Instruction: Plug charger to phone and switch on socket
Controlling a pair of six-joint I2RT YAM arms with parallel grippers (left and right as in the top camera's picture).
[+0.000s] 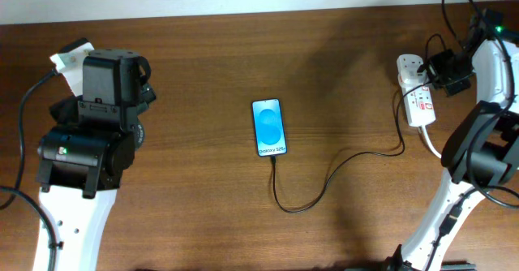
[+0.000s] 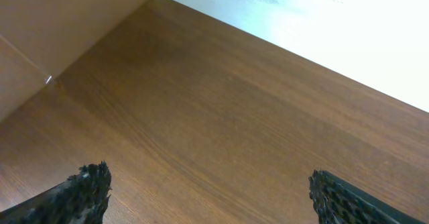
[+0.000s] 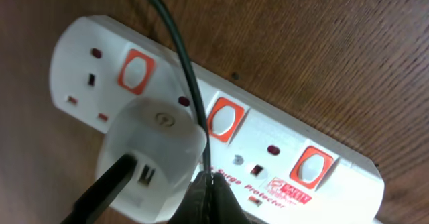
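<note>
The phone (image 1: 270,127) lies face up mid-table, light-blue screen lit. The charger's thin black cable (image 1: 324,183) runs from the phone's near end, loops, and goes to the white plug adapter (image 3: 151,158) seated in the socket (image 1: 417,95) at the far right. The socket is a white strip with red-framed switches (image 3: 222,119) in the right wrist view. My right gripper (image 3: 209,184) is shut, its tip just above the strip below the middle switch, beside the adapter. My left gripper (image 2: 208,190) is open and empty over bare wood at the left.
The socket's thick white cord (image 1: 434,145) leaves its near end toward my right arm (image 1: 474,149). My left arm (image 1: 85,141) stands at the table's left side. A pale wall or edge (image 2: 322,23) shows beyond the table in the left wrist view.
</note>
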